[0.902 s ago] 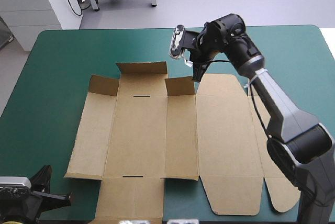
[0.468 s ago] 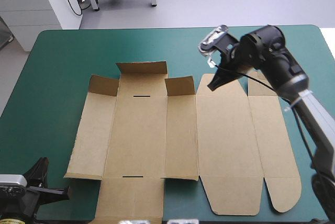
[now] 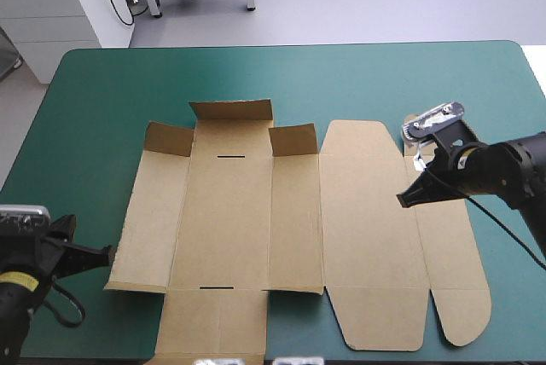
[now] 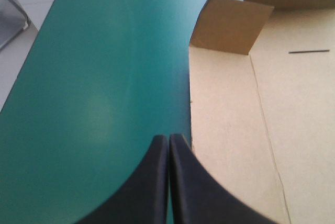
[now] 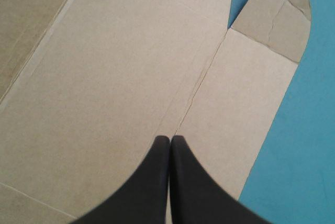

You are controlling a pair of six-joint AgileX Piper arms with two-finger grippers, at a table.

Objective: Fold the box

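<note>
At the near-left corner of the teal-green desk (image 3: 94, 92) I had the left gripper (image 3: 107, 252), fingers pressed together w/ nothing btwn them, tip just beside the left edge of the box (image 3: 256, 228). The box lay flat and open across the desk's middle. I judged it light, thin board: stiff across a panel, weak along the creases, prob. slippery on the desk, so a one-sided push would slide it. Best holds, imo: panel edges or flaps, lifting at a crease w/ the other arm pinning the base. Farther out, the right gripper (image 3: 401, 203) hung over the crease btwn the lid panel (image 3: 363, 211) and the right strip (image 3: 448, 246), fingers also together, empty. At the far edge three small flaps (image 3: 293, 140) stood partly raised. Vs. earlier: the right gripper had swung from the far edge by those flaps to the right and nearer. The left gripper had edged closer to the box. The board itself hadn't shifted.
</note>
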